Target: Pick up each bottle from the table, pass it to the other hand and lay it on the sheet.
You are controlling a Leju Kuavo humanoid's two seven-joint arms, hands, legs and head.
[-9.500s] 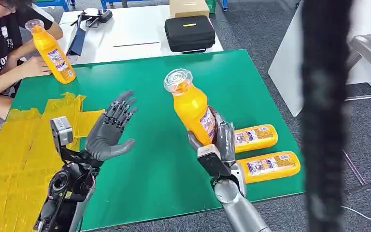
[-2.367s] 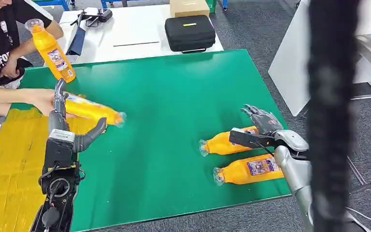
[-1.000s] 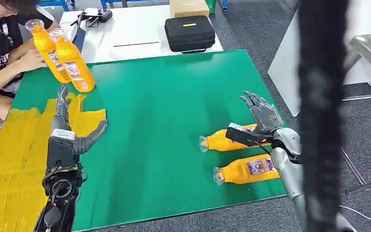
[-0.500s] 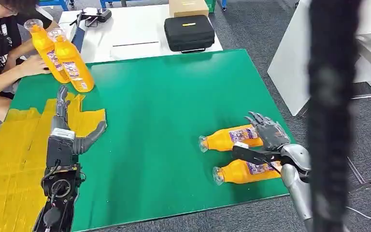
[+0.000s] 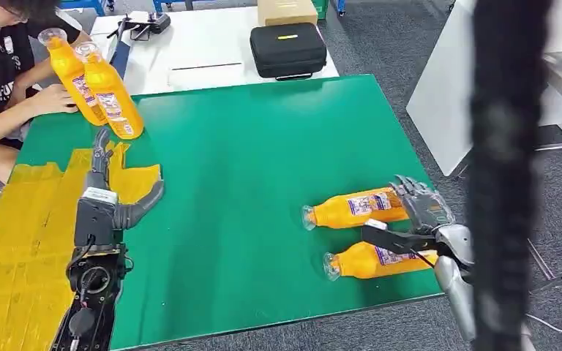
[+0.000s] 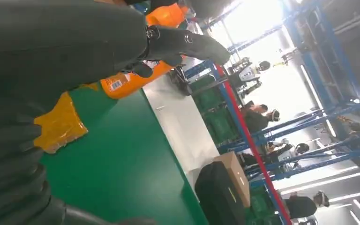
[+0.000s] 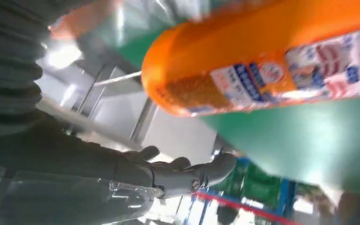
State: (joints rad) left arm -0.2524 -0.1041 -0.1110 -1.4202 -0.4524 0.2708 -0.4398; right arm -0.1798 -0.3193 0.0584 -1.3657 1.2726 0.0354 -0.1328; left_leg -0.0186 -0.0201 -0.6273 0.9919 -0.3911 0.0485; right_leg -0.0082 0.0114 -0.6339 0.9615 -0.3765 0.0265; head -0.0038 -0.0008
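Because the right hand [image 5: 418,208] hovers with fingers spread and nothing in it, right at the base ends of two bottles lying side by side on the green surface [image 5: 263,146], the likeliest trouble is a nudge rather than a grasp: the near bottle [image 5: 373,259] and the far bottle [image 5: 355,208] both lie on their sides and look free to roll, so fingers closing off-centre could push one away, or knock it against its neighbour. The two lie close together, leaving little room for fingers to slip between them. The near bottle sits just below the hand's thumb side, near the front edge of the surface, and a shove could send it off that edge. The right wrist view shows a labelled bottle close above the outstretched fingers, apart from them. The left hand [image 5: 121,186] is open too, empty, raised beside the yellow sheet [image 5: 22,241], fingers pointing away from the robot, thumb out toward the bottles, well apart from them. Two more bottles [image 5: 95,80] stand upright beyond its fingertips, by a seated person [image 5: 0,73].
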